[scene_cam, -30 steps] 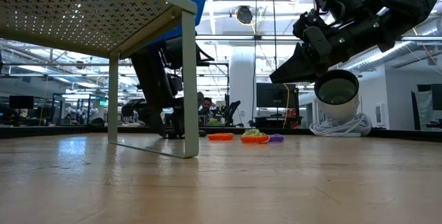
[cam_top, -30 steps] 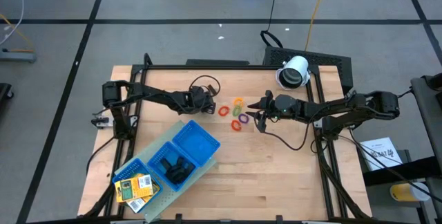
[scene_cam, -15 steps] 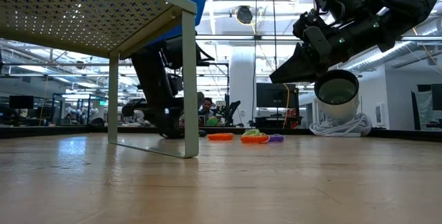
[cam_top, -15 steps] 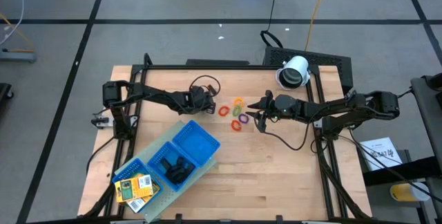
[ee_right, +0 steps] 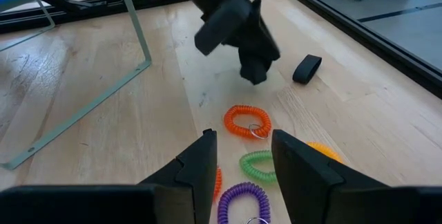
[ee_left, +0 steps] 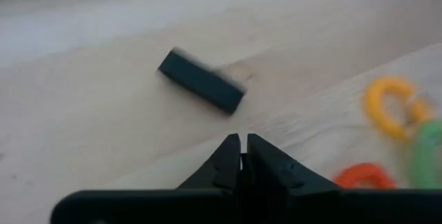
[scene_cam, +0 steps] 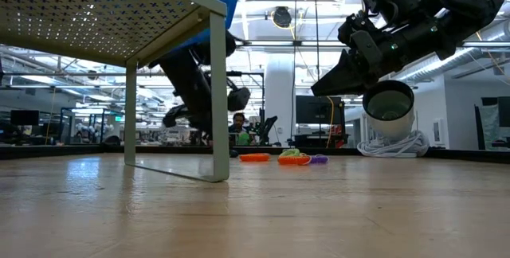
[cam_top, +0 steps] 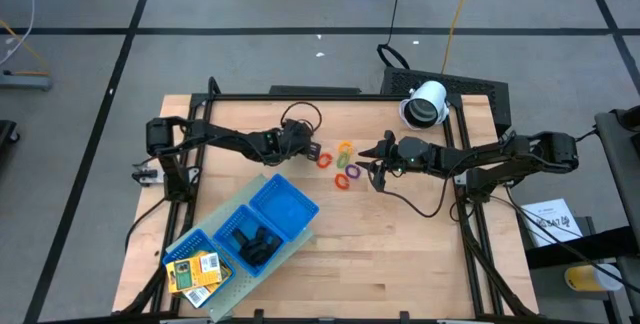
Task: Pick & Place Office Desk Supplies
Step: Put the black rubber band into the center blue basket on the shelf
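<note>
So the sorting looks a good way in but not finished, going by what's sitting where. The blue tray (cam_top: 283,205) at the front left of the table (cam_top: 400,254) already has a pile of black clips (cam_top: 252,241) in its middle compartment and the two yellow packs (cam_top: 193,271) in the end one nearest the table's front corner, while the compartment nearest the middle of the table looks bare. Still out on the wood are the coil rings (cam_top: 343,164), a loose cluster of orange, yellow, green and purple, plus one black clip (ee_left: 201,90) lying by itself near the cluster. The left gripper (ee_left: 242,146) hangs just above the table beside that clip with its fingers pinched together on nothing; the clip lies flat and free in front of the tips, so my guess is the grab missed. The right gripper (ee_right: 240,141) hovers over the ring cluster, jaws partway apart and empty. The white cylindrical device (cam_top: 426,103) sits at the back right, out of the action.
</note>
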You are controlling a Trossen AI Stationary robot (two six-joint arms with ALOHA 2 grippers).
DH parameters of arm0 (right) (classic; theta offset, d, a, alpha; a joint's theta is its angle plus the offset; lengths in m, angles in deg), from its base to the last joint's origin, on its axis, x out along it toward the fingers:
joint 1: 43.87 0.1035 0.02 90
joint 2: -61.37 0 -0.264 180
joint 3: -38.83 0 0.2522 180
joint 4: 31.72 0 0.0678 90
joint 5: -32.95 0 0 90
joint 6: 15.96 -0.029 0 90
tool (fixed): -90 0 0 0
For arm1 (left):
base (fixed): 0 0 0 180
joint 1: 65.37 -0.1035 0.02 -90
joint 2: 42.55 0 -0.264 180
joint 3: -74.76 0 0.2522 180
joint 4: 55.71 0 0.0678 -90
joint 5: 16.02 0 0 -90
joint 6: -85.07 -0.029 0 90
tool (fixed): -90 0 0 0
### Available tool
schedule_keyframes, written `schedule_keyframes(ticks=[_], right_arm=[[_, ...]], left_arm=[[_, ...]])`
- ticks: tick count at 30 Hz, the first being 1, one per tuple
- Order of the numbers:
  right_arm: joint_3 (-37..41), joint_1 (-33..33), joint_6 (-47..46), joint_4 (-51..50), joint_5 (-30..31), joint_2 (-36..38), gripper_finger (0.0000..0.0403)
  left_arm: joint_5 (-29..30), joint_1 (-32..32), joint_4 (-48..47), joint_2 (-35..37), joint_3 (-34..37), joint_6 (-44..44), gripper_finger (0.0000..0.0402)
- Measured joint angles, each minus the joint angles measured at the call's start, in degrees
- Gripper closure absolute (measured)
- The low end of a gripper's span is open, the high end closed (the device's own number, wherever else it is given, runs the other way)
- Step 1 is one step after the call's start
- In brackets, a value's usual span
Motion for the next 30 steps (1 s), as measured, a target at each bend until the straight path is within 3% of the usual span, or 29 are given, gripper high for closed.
schedule_keyframes(ticks=[5,10,17,24,30], right_arm=[[0.0,0.0,0.0,0.0,0.0,0.0,0.0275],[0.0,0.0,0.0,-0.1,0.0,0.0,0.0275],[0.0,0.0,0.2,0.0,0.0,0.0,0.0275],[0.0,0.0,0.2,0.0,0.0,0.0,0.0275],[0.0,0.0,0.2,0.0,0.0,0.0,0.0275]], left_arm=[[-0.2,0.7,2.6,1.4,0.1,-3.2,0.0393],[0.3,1.6,4.1,3.1,-0.1,-6.1,0.0373],[3.7,4.9,2.9,4.1,0.0,-22.4,0.0393],[11.0,7.5,3.1,4.2,0.0,-24.6,0.0391],[10.8,7.8,3.6,4.2,0.0,-23.6,0.0383]])
